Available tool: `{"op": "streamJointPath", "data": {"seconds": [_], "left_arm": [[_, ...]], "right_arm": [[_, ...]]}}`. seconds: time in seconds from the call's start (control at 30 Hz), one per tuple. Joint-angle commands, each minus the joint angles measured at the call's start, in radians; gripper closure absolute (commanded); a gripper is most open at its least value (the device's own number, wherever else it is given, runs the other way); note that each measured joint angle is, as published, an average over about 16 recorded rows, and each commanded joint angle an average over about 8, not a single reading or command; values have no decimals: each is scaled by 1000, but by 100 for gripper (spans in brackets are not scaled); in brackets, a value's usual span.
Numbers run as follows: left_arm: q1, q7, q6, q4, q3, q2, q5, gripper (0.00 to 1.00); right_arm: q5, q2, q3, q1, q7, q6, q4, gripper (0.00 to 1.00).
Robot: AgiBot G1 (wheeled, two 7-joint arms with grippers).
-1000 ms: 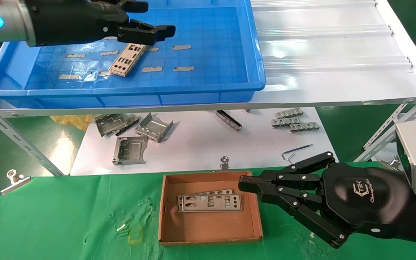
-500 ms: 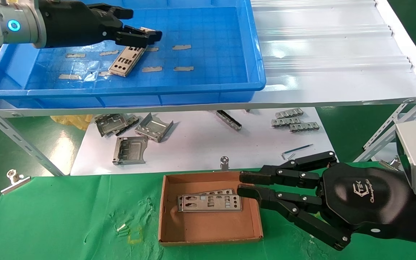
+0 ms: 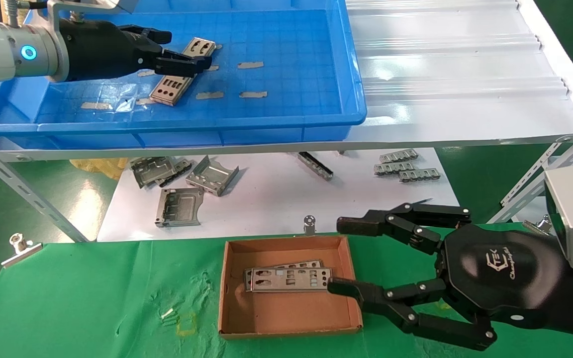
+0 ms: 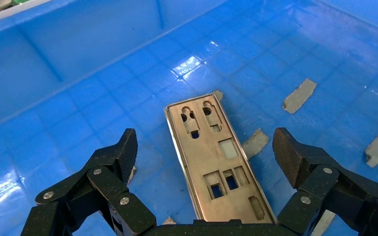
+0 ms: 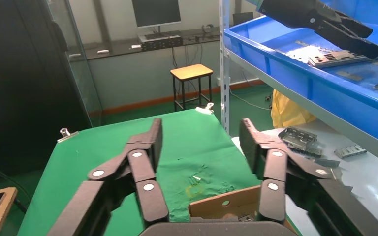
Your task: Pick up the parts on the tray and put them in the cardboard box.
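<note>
One silver plate [image 3: 169,89] lies slanted on the floor of the blue tray [image 3: 266,124]. My left gripper [image 3: 184,48] hovers just over its far half, open. In the left wrist view the plate [image 4: 216,157] runs between the spread fingers of the left gripper [image 4: 205,147] without touching them. Two more plates [image 3: 289,279] lie stacked in the cardboard box [image 3: 227,298] on the green cloth. My right gripper [image 3: 338,256] stands partly open at the box's right wall, holding nothing. The right wrist view shows that gripper [image 5: 201,128] above the box's edge [image 5: 226,204].
Below the tray's shelf, a white sheet carries folded grey brackets [image 3: 182,184], short slotted strips [image 3: 406,166] and a hex key [image 3: 401,211]. Metal clips [image 3: 18,246] pin the green cloth. Slanted shelf braces [image 3: 23,189] flank the sheet.
The left gripper has drawn back to the left and settled lower over the tray's plate. The right gripper's fingers have spread from nearly shut to partly open beside the box.
</note>
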Motion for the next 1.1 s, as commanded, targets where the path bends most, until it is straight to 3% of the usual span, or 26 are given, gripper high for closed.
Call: {"op": "streamJointPath", "data": {"seconds": [0.03,0.13,1.1], "left_arm": [[1,-9,4,9,-3,1,-4,93],[1,-15,20,12,-5,-2,-7,100],[-1,-9,13,7,0,-10,0,100]], "right_arm": [[0,0,0,0,0,0,0,0],[0,0,0,0,0,0,0,0],[0,0,0,0,0,0,0,0]]}}
